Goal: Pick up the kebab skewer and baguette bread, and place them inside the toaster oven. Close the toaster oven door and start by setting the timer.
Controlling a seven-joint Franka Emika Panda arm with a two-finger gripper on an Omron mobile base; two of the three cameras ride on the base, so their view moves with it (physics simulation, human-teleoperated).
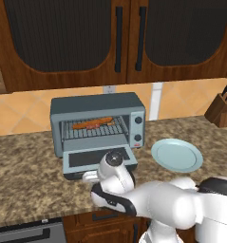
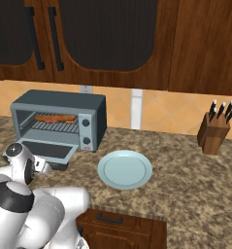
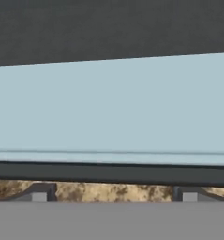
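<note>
Two dark fingers [image 3: 38, 196] stand wide apart, holding nothing, close against the front edge of the flat grey-blue toaster oven door [image 1: 97, 159], which lies folded down over the speckled brown worktop [image 1: 24, 175]. Inside the boxy grey-blue toaster oven [image 1: 97, 103], the long orange-brown baguette bread [image 1: 92, 124] rests on the wire rack. Right of it sits a pale blue round plate [image 1: 176, 155]. White arm [image 1: 157, 201] reaches forward, low.

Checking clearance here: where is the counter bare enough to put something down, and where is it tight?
Bare stone lies between the plate and the knife block. It is tight at the toaster oven: its door lies open and the gripper sits at its front edge.
</note>
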